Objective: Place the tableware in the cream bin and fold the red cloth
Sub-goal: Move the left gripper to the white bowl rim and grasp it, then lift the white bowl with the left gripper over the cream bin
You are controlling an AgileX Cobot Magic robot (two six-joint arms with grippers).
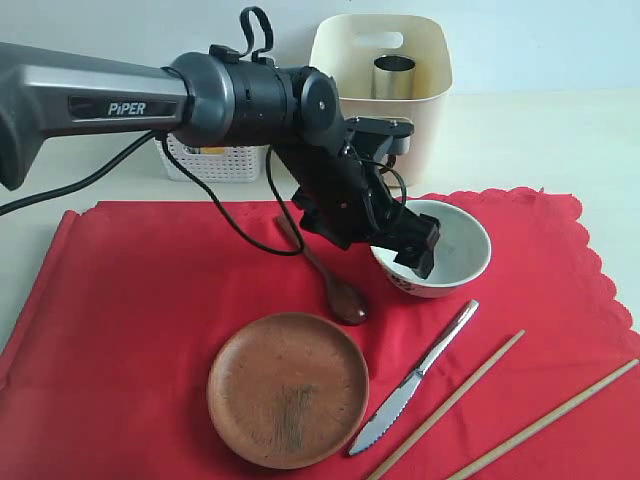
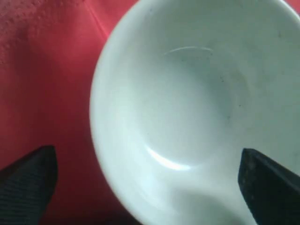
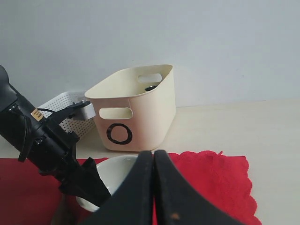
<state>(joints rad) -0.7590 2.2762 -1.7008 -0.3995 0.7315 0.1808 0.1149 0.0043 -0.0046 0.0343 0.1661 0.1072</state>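
- Room: plain pale wall (image 1: 520, 40) behind the work area, with no fittings visible on it.
- Surface: light cream desk (image 1: 15, 250), bare along the left edge and across the back.
- Red cloth (image 1: 130, 330) lies spread flat and unfolded over most of the near desk. There is a faint crease at the left, and the scalloped edge runs down the right side.
- White lattice basket (image 1: 215, 160) stands at the back left on bare desk, partly hidden by the left arm (image 1: 90, 100).
- Round brown plate (image 1: 288, 388) sits on the cloth, front centre.
- Dark wooden spoon (image 1: 335, 285) lies on the cloth just behind the plate, bowl end toward the plate.
- Left gripper (image 1: 405, 245) is lowered at the near-left rim of the pale grey-green bowl (image 1: 455, 255). In the left wrist view its fingers (image 2: 28, 180) stand wide apart, one over the cloth outside the rim and the other over the bowl's inside. I cannot tell whether they touch the bowl.
- The bowl is upright and empty on the cloth, right of centre.
- Cream bin (image 1: 420, 80) stands on bare desk behind the cloth, right of the basket. A shiny steel cup (image 1: 393, 77) stands upright inside it. The right wrist view shows the black ring mark on one side.
- Serrated knife (image 1: 415, 378) lies on the cloth, right of the plate and in front of the bowl.
- Two wooden chopsticks (image 1: 447, 405) lie diagonally on the cloth to the right of the knife, apart from each other.
- Right gripper (image 3: 153, 157) shows only in its own wrist view. Its fingers are pressed together with nothing between them, raised over the cloth's right part.
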